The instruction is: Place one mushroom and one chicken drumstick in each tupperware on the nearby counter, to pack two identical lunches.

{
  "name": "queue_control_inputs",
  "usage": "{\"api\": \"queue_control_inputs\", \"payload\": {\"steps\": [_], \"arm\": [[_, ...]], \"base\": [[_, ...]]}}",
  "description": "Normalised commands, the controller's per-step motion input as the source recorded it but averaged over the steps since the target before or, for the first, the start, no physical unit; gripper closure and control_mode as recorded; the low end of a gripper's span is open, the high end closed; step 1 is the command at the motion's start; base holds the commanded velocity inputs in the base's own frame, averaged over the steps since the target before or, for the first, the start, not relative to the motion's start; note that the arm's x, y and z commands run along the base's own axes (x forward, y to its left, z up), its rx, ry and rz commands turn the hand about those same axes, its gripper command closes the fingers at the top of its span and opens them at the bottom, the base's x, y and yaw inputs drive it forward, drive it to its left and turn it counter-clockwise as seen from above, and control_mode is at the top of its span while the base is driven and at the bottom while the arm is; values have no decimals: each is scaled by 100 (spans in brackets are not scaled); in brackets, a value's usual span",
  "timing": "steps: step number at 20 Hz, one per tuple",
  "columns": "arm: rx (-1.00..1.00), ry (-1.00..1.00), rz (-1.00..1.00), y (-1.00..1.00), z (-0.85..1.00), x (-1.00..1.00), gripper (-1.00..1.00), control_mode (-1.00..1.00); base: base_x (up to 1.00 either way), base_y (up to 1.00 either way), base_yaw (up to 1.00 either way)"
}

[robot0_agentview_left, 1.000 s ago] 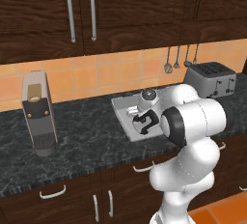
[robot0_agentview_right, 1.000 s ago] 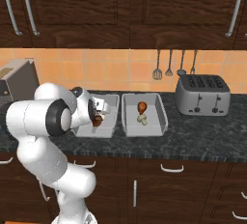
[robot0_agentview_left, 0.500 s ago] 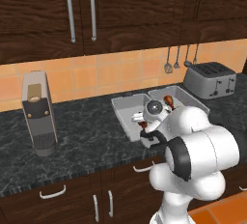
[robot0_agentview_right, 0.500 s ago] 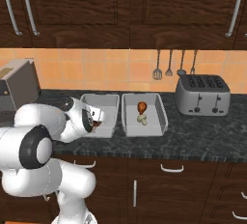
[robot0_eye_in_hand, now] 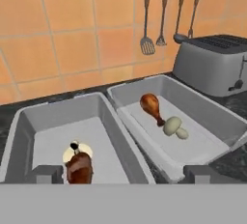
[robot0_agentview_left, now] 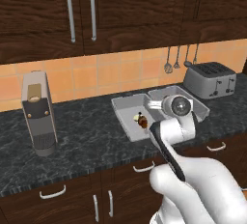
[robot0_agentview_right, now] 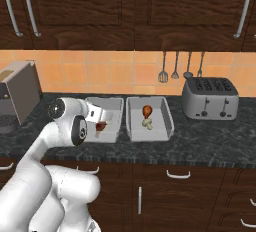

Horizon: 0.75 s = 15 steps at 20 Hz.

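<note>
My gripper (robot0_eye_in_hand: 120,174) stands open, holding nothing. Two grey rectangular tupperwares (robot0_eye_in_hand: 29,126) (robot0_eye_in_hand: 212,117) sit side by side on the marbled worktop (robot0_agentview_right: 210,141) beside the toaster (robot0_agentview_right: 209,98); each holds one glossy drumstick (robot0_eye_in_hand: 79,167) (robot0_eye_in_hand: 152,106) touching one rounded beige mushroom (robot0_eye_in_hand: 72,153) (robot0_eye_in_hand: 174,127).

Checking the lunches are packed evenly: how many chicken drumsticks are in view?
2. One drumstick lies in the left tupperware, against a mushroom. The other drumstick lies in the right tupperware, beside its mushroom.

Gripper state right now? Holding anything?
Gripper: open, holding nothing; hovers over the left tupperware, which holds a drumstick and mushroom.
</note>
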Motion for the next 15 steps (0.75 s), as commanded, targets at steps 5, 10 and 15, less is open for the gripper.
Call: {"api": "queue_control_inputs", "payload": {"steps": [5, 10, 15], "arm": [[5, -3, -9, -35, 83, -100, -100, -100], [9, -8, -10, -54, 58, -100, -100, -100], [10, 0, -8, -79, -6, -100, -100, -100]], "base": [[0, 0, 0], [0, 0, 0], [0, 0, 0]]}}
